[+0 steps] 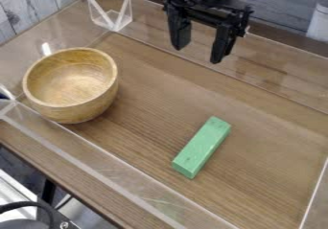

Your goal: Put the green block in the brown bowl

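Camera view: claw (202, 43) wide open, empty, well apart from green block (202, 147).

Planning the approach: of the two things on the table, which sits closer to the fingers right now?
Neither is clearly closer. The green block lies toward the front, below the open fingers; the brown bowl sits off to the left. The fingers touch neither.

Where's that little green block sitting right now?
The green block lies flat on the wooden table, lower right in the camera view, apart from the brown bowl at left and below the open gripper.
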